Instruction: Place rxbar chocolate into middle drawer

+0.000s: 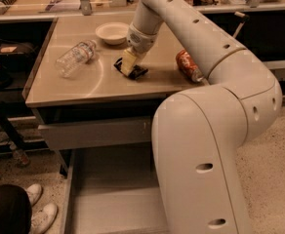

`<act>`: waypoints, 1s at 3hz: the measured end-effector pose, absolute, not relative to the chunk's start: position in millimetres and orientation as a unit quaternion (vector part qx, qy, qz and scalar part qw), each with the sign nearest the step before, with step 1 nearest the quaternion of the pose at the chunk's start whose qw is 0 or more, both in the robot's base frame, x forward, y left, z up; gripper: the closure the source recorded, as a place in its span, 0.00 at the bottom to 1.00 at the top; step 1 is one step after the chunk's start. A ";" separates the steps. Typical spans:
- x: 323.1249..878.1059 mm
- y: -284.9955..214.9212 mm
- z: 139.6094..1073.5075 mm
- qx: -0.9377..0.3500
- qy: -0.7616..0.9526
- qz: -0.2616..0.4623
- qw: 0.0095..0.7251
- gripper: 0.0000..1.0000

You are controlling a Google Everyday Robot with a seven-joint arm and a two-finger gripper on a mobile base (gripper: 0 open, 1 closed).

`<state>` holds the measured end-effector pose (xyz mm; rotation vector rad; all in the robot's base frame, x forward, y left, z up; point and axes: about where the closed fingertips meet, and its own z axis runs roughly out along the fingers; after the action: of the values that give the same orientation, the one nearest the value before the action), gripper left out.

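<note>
The rxbar chocolate (138, 72), a small black bar, lies on the tan countertop (84, 89) near its middle. My gripper (128, 64) is down on the bar, closed around it, with the bar's black ends showing on both sides. The middle drawer (108, 199) stands pulled out below the counter, a wide grey tray with a flat bare floor. My arm's large white body hides its right part.
A clear water bottle (76, 57) lies on its side at the counter's left. A white bowl (112, 33) sits at the back. An orange-red soda can (189, 66) lies at the right. A closed grey drawer front (96, 133) sits above the open drawer. A person's white shoes (39, 212) are at lower left.
</note>
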<state>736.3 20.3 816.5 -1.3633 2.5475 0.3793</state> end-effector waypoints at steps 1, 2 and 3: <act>736.4 20.3 817.9 -0.465 0.869 0.129 0.114 1.00; 724.1 -1.5 842.0 -0.435 0.879 0.127 0.145 1.00; 670.2 -14.8 828.1 -0.431 0.882 0.137 0.134 1.00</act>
<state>670.2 -14.8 828.1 -1.2488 2.5575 0.3975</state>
